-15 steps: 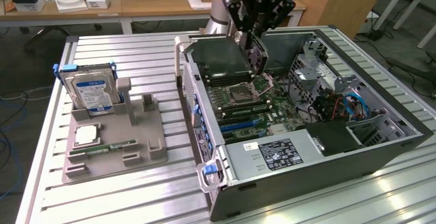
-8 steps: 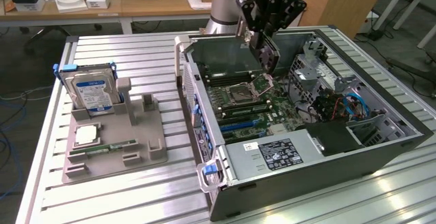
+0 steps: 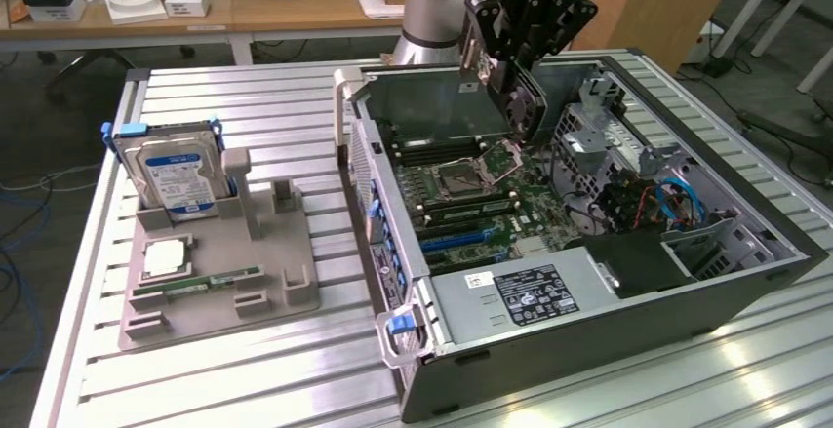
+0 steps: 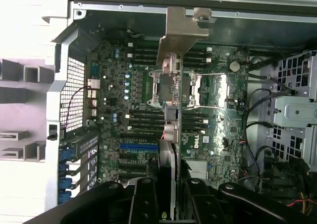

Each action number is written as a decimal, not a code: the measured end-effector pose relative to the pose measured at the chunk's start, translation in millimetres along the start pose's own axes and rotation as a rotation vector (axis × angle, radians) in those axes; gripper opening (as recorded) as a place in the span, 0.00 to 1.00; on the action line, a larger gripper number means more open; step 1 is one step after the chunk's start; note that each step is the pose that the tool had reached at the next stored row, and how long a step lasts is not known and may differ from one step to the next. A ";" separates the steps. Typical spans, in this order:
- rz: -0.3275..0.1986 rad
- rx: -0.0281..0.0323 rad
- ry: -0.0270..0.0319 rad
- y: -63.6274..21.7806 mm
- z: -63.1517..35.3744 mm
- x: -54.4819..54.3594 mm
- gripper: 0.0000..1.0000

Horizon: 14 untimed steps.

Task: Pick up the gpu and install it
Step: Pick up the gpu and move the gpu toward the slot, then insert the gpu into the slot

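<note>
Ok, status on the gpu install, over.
Gripper shut on thin flat gpu card, silver end bracket. Held edge-on over green motherboard, not seated. Nothing seen blocking.

Ribbed bare metal with a bright sheen on the table (image 3: 260,369). Matt grey plastic across the holder tray (image 3: 221,313). Silver metal and a glossy blue label on the hard drive (image 3: 182,173). Dark matt sheet metal around the computer case (image 3: 651,316). Dull silver metal at the bracket end of the gpu (image 4: 181,30). Smooth pale wood on the desk (image 3: 326,14).
</note>
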<state>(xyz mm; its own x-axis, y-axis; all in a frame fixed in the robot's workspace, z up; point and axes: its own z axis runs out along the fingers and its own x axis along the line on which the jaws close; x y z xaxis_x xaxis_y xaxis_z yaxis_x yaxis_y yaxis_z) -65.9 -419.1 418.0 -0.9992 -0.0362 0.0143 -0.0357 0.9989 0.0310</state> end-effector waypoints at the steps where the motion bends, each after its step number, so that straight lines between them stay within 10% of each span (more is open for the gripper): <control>1: 0.000 0.0000 0.0000 0.0 0.0 0.0 0.26; 14: -0.030 0.0002 0.0008 0.0 0.0 0.0 0.26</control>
<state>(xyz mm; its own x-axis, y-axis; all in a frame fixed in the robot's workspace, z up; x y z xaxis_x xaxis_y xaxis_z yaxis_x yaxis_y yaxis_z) -66.0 -419.1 417.9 -0.9977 -0.0665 0.0142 -0.0660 0.9973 0.0312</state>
